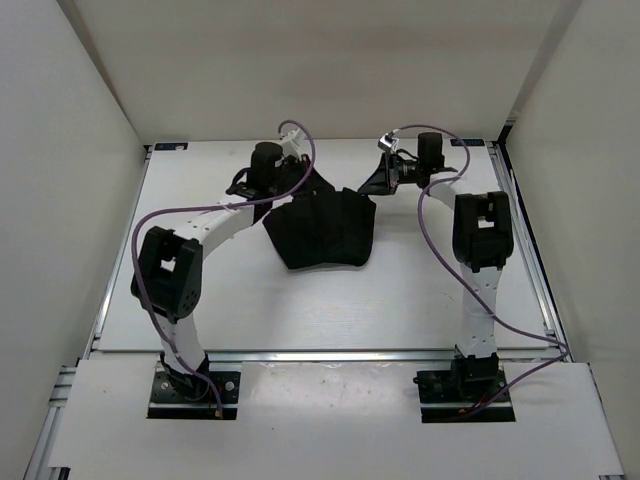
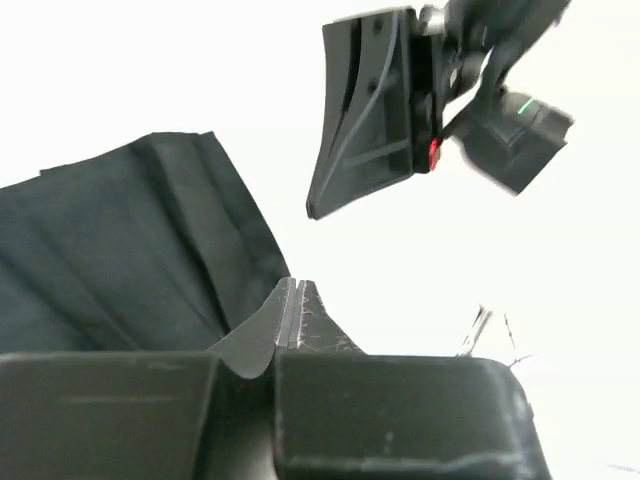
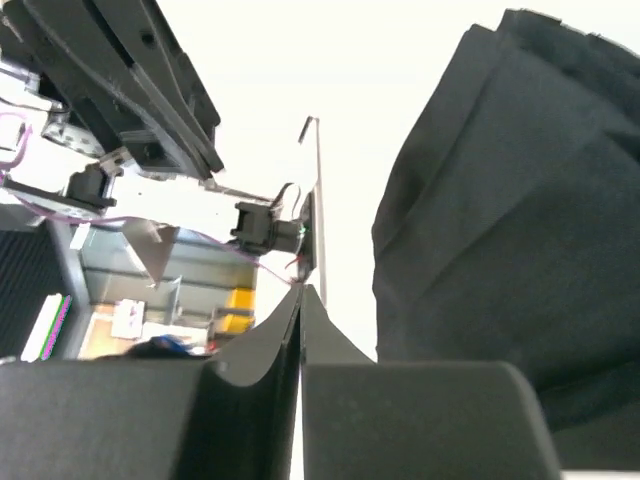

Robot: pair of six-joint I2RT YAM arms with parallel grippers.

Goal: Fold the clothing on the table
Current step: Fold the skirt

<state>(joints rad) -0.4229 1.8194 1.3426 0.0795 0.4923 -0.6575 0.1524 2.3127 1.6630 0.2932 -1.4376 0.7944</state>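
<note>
Lying flat toward the far middle of the white rectangular worktop (image 1: 420,290) edged with silver rails, the soft black ribbed fabric garment (image 1: 322,232) spreads in a rough fan shape between the 2 black-and-white robot arms, its pleat lines running from the far edge toward the near one. The left arm's black 2-finger tool (image 2: 297,292) sits at the garment's far left corner; the left wrist view shows its fingers pressed together, closed, with the dark cloth just beside and behind them on the left, though whether any fabric is pinched cannot be told. The right arm's black 2-finger tool (image 3: 301,298) hangs just off the garment's far right corner, above bare worktop, its fingers likewise closed tip to tip and holding nothing visible; in the right wrist view the folded cloth fills the right side. The 2 tools face each other across the far edge of the garment. Purple cables (image 1: 437,240) loop along both arms, and plain white enclosure walls (image 1: 60,120) rise on 3 sides.
</note>
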